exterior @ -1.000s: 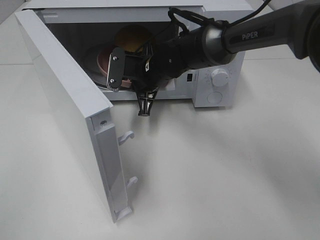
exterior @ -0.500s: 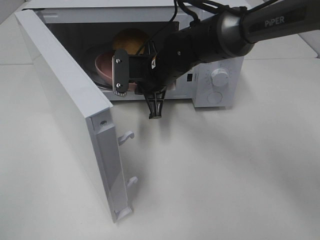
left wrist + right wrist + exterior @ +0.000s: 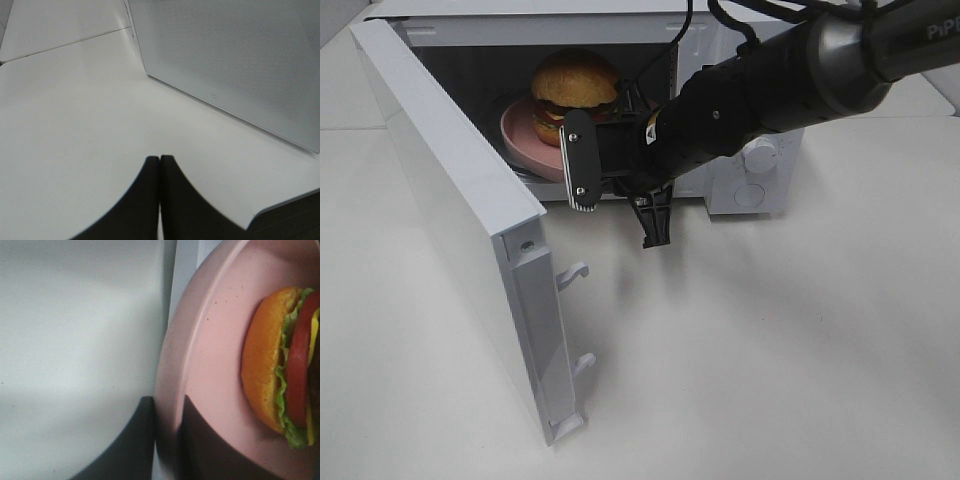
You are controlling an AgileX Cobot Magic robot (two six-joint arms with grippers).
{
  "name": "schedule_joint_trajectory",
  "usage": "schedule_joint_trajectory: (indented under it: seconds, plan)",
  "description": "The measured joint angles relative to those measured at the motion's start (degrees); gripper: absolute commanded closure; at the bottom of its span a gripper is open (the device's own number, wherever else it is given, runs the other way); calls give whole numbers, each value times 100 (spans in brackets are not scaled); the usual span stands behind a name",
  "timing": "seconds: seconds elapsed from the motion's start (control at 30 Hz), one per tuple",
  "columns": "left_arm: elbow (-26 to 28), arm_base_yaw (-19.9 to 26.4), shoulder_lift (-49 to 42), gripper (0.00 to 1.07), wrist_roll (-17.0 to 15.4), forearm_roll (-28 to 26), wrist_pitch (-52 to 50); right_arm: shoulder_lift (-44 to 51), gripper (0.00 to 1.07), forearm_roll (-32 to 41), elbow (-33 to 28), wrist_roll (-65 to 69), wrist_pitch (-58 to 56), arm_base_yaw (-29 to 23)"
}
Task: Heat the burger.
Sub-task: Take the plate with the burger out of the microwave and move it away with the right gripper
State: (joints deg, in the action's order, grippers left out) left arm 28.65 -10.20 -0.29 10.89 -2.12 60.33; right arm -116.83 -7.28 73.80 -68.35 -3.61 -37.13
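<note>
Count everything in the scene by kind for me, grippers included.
Burger: 1
Pink plate: 1
Microwave: 1
Grippers: 2, the right gripper clamped on the plate rim, the left gripper shut on nothing
Total: 5

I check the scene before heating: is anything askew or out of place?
Nothing spilled or damaged. The burger sits upright on the pink plate inside the microwave. The right claw is shut on the plate's rim, and the door stands open.

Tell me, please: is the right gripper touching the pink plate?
Touching. The right wrist view shows the right gripper with its jaws on both sides of the pink plate rim, gripping it.
</note>
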Motion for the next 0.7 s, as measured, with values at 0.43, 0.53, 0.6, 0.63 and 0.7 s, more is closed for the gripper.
schedule_joint_trajectory:
  seconds: [0.43,0.53,0.6,0.63,0.7]
  plan:
    - [0,0,0,106,0,0,0,779,107,-304,-1312,-309,493,-6]
    - [0,0,0,106,0,0,0,837,107,-327,-1369,-321,493,-6]
    - [0,0,0,106,0,0,0,997,107,-344,-1581,-401,487,-6]
    - [0,0,0,106,0,0,0,997,107,-344,-1581,-401,487,-6]
    - [0,0,0,106,0,0,0,1083,107,-350,-1707,-430,481,-6]
